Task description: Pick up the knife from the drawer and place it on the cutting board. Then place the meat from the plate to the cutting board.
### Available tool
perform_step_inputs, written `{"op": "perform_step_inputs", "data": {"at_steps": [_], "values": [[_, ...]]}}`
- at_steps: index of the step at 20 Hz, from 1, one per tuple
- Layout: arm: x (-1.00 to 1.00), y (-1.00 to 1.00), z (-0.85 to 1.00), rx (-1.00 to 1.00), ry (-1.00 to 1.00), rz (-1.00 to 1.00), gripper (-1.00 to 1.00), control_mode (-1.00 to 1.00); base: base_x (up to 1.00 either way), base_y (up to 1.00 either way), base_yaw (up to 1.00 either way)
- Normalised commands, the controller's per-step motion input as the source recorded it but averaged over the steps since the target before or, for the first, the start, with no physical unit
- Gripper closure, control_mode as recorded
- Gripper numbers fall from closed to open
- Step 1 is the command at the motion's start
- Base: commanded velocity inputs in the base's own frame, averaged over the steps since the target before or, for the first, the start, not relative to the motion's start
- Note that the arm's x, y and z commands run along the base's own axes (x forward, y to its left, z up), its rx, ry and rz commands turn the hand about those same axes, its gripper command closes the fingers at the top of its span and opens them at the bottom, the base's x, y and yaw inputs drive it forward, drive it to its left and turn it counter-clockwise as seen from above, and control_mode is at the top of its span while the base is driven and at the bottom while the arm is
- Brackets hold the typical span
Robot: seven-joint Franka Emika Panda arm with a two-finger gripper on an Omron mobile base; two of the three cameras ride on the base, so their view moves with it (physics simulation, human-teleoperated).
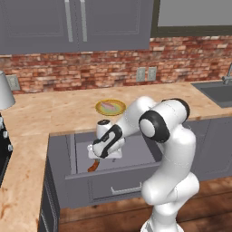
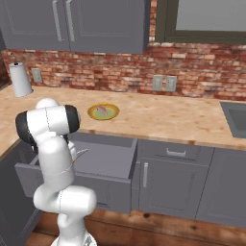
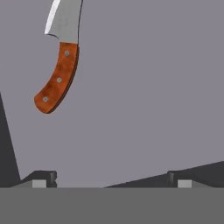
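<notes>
The drawer point(image 1: 136, 156) stands pulled out below the counter, its grey floor point(image 3: 144, 96) bare around the knife. The knife point(image 3: 57, 81) lies flat there, reddish-brown handle toward me and silver blade running out of the top of the hand view. In the left base view its handle point(image 1: 93, 166) pokes out just below my hand. My gripper point(image 3: 111, 179) hangs open above the drawer floor, off to one side of the knife and apart from it, holding nothing. The plate point(image 1: 110, 107) with the pinkish meat point(image 1: 108, 106) sits on the counter behind the drawer. The cutting board is out of view.
A sink point(image 1: 217, 93) is set into the counter at the far right. A white cylinder point(image 2: 21, 79) stands at the back left by the brick wall. A dark stove edge point(image 1: 3, 145) lies at the left. The drawer's raised side walls point(image 2: 132, 161) flank my hand.
</notes>
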Motion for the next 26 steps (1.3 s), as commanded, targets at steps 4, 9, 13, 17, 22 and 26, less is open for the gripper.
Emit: {"op": "perform_step_inputs", "data": {"at_steps": [4, 9, 13, 17, 22, 26], "values": [[0.26, 0.04, -0.12, 0.0, -0.05, -0.01, -1.0, -1.0, 0.0, 0.0, 0.0], [0.23, 0.1, -0.18, 0.0, -0.05, 0.0, -1.0, -1.0, 0.0, 0.0, 0.0], [0.18, 0.14, -0.2, 0.0, -0.04, 0.0, -1.0, -1.0, 0.0, 0.0, 0.0], [0.26, 0.14, -0.26, 0.0, -0.04, 0.0, -1.0, -1.0, 0.0, 0.0, 0.0], [0.23, 0.07, -0.25, 0.0, -0.01, -0.01, -1.0, -1.0, 0.0, 0.0, 0.0], [0.21, 0.01, -0.22, 0.0, 0.0, -0.01, -1.0, -1.0, 0.0, 0.0, 0.0]]}}
